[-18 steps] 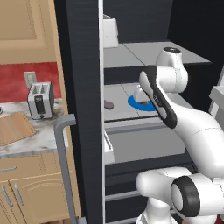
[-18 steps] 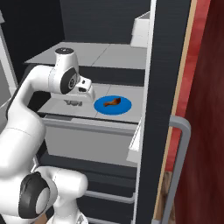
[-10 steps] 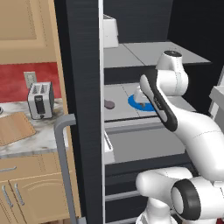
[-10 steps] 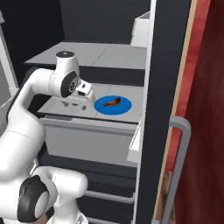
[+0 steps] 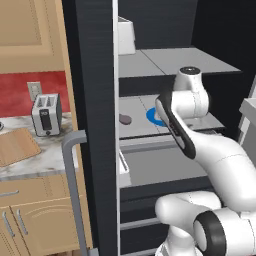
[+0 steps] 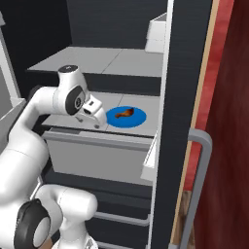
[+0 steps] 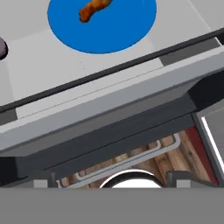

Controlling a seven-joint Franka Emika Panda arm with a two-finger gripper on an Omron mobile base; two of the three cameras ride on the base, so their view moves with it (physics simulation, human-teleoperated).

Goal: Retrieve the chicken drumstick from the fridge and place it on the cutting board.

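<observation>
I'm in the reach-in step: the fridge [image 5: 92, 100] stands open and my gripper [image 6: 93, 120] hangs at the front edge of the middle shelf [image 6: 131, 103], just beside the plate [image 6: 126, 116], with nothing in it. The fingers are spread wide, as I read it in the right base view; the hand view doesn't give me their tips clearly. The drumstick [image 6: 125, 113] lies on the blue plate, near the top of my hand view [image 7: 93, 9], apart from the fingers. A mauve lump [image 5: 125, 119] sits further left on the same shelf. Next I judge I need to push forward over the plate, drop the open fingers astride the drumstick and close. The board [image 5: 17, 146] waits on the counter [image 5: 45, 155] by the toaster [image 5: 46, 115], well apart. I can read no brand, label or writing anywhere.
</observation>
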